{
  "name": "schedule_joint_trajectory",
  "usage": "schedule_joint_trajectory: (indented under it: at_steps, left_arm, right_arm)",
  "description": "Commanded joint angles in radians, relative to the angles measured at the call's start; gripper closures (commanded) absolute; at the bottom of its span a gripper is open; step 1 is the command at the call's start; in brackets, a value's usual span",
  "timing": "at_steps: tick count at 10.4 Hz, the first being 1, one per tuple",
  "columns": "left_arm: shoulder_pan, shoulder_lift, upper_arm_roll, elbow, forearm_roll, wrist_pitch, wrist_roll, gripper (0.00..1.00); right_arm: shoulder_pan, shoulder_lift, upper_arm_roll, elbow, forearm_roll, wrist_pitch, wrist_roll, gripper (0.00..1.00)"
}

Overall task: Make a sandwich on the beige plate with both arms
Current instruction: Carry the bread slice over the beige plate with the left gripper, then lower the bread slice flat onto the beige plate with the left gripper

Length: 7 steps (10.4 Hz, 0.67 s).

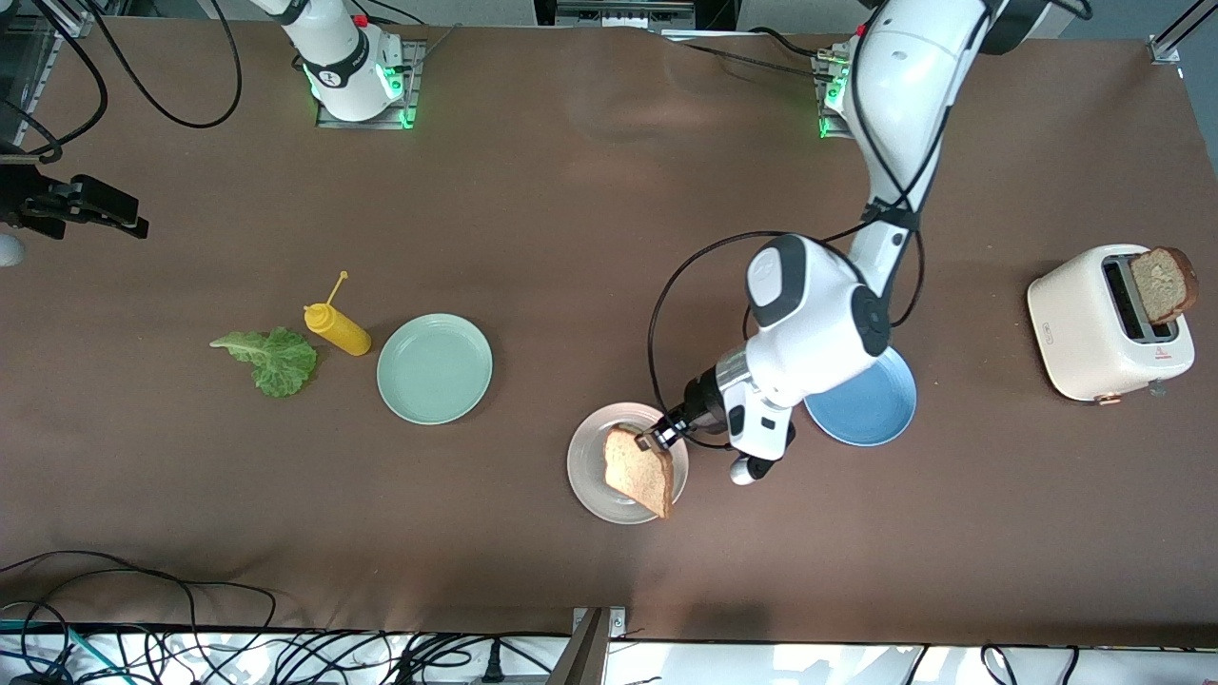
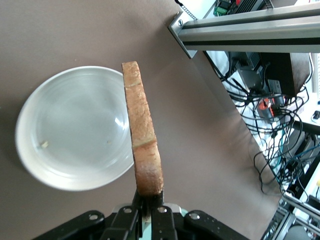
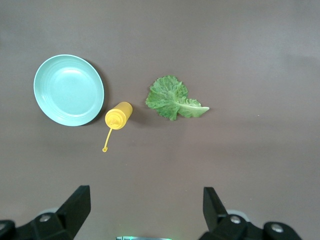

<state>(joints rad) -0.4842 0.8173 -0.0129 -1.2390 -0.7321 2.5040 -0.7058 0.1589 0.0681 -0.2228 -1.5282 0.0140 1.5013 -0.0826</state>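
A slice of brown bread (image 1: 639,471) hangs edge-up over the beige plate (image 1: 582,466), pinched at one crust by my left gripper (image 1: 657,440), which is shut on it. In the left wrist view the slice (image 2: 142,135) stands on edge from the left gripper (image 2: 149,196), with the bare plate (image 2: 70,130) beside it below. A second slice (image 1: 1163,283) sticks out of the toaster. The lettuce leaf (image 1: 274,357) lies flat toward the right arm's end. My right gripper (image 3: 146,192) waits open and holds nothing, high above the lettuce (image 3: 172,97).
A mint-green plate (image 1: 434,367) and a lying yellow squeeze bottle (image 1: 338,328) sit beside the lettuce. A blue plate (image 1: 871,414) lies partly under the left arm. The cream toaster (image 1: 1094,328) stands at the left arm's end. Cables run along the table's near edge.
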Motion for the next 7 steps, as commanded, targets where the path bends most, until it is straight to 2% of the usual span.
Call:
schedule_joint_trajectory:
  at_steps: [1,4,7]
  left_arm:
    - [-0.036,0.052,0.018,0.036,-0.046,0.076,0.003,1.00]
    - [-0.054,0.098,0.010,0.067,-0.052,0.104,0.003,1.00]
    - [-0.059,0.100,-0.002,0.067,-0.052,0.102,-0.006,1.00]
  right_arm:
    - [-0.004,0.004,0.000,0.019,0.011,-0.019,-0.009,0.00]
    - [-0.004,0.004,0.000,0.019,0.009,-0.019,-0.009,0.00]
    - [-0.004,0.004,0.000,0.019,0.009,-0.019,-0.009,0.00]
